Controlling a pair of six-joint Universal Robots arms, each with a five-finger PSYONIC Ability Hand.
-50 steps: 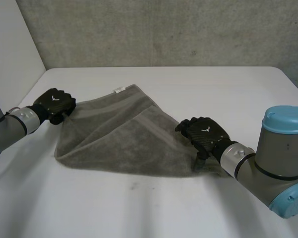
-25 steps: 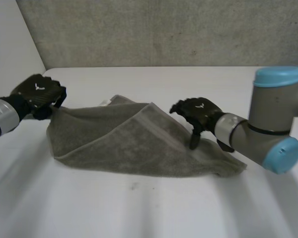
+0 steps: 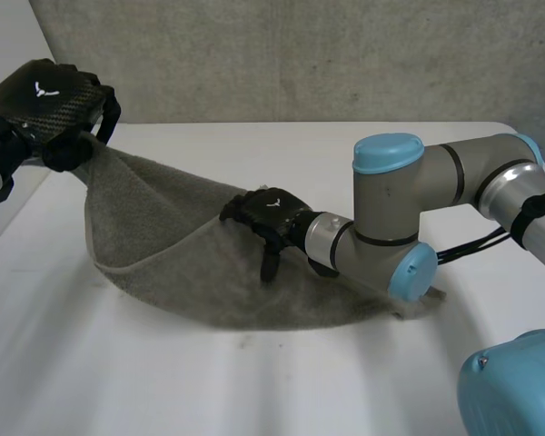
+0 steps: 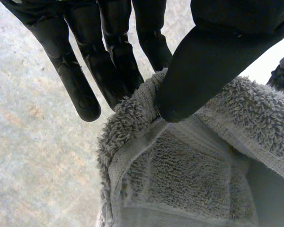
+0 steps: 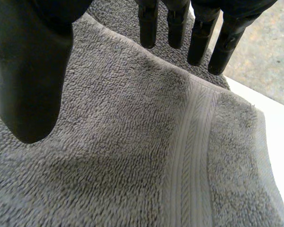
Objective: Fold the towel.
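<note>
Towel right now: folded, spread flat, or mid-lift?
Mid-lift: the left hand pinches one corner of the towel raised above the table; the rest sags onto it, with the right hand over its middle.

Towel (image 4: 189, 179) pinched at its edge by the left hand (image 4: 217, 47).
The grey terry cloth is clamped between the thumb, which is pressed onto it from one side, and the straight fingers (image 4: 118, 66), which are laid against it from the other. The finger farthest from the thumb is held clear of the cloth. Beyond the fingertips the towel is seen bunched into soft folds, and a flat woven band is seen crossing the looped pile just past the pinch. A grey speckled surface (image 4: 33, 156) is seen behind the hand and the cloth, and a white strip (image 4: 267, 61) beside the thumb.
</note>
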